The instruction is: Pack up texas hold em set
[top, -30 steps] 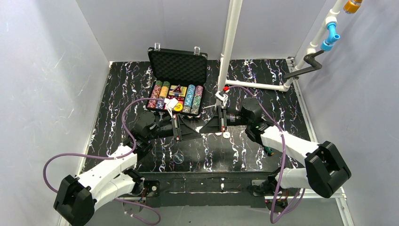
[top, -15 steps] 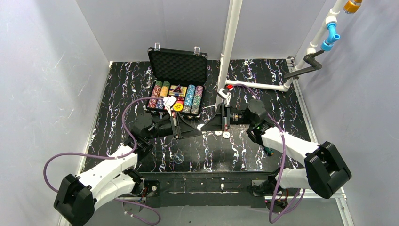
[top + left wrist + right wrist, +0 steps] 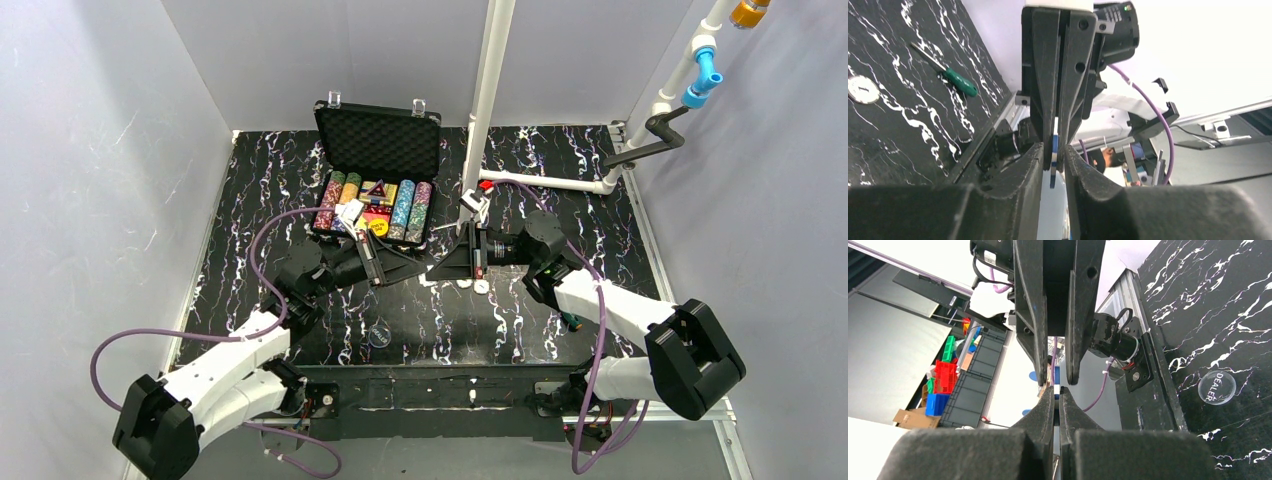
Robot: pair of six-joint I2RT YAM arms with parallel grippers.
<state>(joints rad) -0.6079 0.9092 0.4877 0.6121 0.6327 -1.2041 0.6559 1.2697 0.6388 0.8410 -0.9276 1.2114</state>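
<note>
The black foam-lined hinged case [image 3: 378, 140] stands open at the back of the black white-veined desk [image 3: 270, 190]. It holds rows of multicoloured poker chips [image 3: 340, 205], a red triangle [image 3: 377, 188] and a small yellow round disc [image 3: 379, 227]. In front of the case the two arms meet tip to tip. The left tool [image 3: 1054, 152] has its fingers slightly apart, and so has the right tool [image 3: 1057, 390]. Something thin is pinched there. Two small white round discs [image 3: 473, 285] lie beneath them, a clear round dealer button [image 3: 1216, 386] nearer the bases, and a green-handled screwdriver [image 3: 960, 82] off to the right
</note>
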